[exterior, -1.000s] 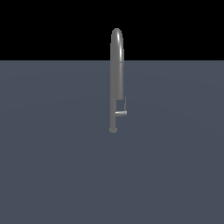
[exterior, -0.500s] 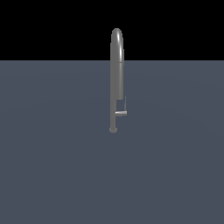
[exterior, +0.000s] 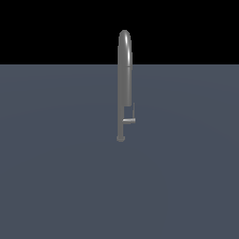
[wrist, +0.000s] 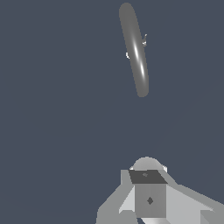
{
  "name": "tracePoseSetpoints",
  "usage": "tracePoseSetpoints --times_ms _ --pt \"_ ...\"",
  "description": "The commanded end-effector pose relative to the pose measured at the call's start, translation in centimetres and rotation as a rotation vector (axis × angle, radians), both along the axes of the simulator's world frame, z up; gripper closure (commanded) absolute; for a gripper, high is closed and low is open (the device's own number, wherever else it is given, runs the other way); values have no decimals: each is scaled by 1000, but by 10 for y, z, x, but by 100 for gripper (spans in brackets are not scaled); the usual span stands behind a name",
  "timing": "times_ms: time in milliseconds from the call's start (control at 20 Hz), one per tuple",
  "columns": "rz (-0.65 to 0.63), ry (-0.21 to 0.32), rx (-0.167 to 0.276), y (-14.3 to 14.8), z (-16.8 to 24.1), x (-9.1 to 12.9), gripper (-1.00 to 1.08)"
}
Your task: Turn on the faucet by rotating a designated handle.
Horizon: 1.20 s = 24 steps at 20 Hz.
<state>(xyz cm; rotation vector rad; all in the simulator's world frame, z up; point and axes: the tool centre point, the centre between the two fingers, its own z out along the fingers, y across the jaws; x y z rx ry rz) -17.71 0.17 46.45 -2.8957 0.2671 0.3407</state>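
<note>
We see the faucet [exterior: 124,84] as smooth grey metal, a glossy streak running along its tube. Its handle [exterior: 130,119] looks like the same polished metal, while the floor [exterior: 56,177] is matt slate-blue.

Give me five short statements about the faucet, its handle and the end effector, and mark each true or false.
1. The faucet stands upright on the grey surface. True.
2. The handle sits at the arched top of the faucet. False: it sits low on the tube, near the foot.
3. The handle juts toward the exterior view's right. True.
4. The end effector is clamped on the handle. False: in the wrist view it is clear of the faucet, touching nothing.
5. The arm shows in the exterior view. False: only the faucet and surface appear there.
</note>
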Motion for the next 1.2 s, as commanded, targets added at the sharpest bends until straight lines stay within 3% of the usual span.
tracePoseSetpoints --times_ms 0,1150 --pt "-35 37 32 -2 -5 14 108" --pt "-375 401 356 -29 -87 133 108"
